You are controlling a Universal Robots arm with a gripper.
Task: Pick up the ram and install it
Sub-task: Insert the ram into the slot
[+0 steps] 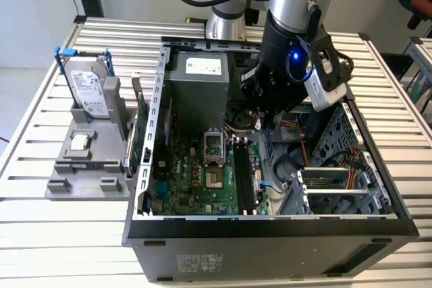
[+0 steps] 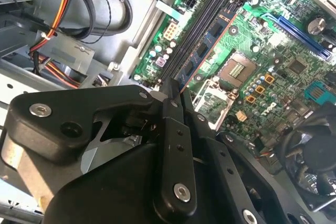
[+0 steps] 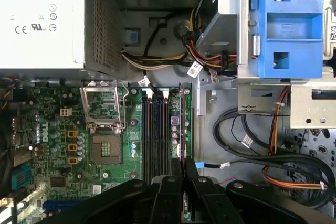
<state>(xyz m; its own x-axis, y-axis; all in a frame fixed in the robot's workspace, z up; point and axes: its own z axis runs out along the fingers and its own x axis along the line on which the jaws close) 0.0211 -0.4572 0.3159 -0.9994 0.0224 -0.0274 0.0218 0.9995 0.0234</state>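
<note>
A: Where is the ram (image 3: 176,124)?

B: Inside the open computer case (image 1: 145,187), low over the green board (image 3: 52,129). Take the processor socket (image 3: 105,148) as the marker: next to it run the black memory slots (image 3: 152,129), and the ram sits just past them, on the side away from the socket.

A: What is the gripper (image 3: 181,167) doing?

B: Its two black fingers (image 3: 169,187) are drawn in narrow and pinch the ram between them at one end.

A: Which way does the ram point?

B: It hangs on end, with its long axis upright to the slots. The pinched end is the upper one. The free end points down, towards the board. In the second wrist view the ram (image 2: 210,39) runs straight out from the fingertips, its black chips facing sideways.

A: Is it seated in a slot?

B: No. It hangs upright, not lined up with a slot.
</note>
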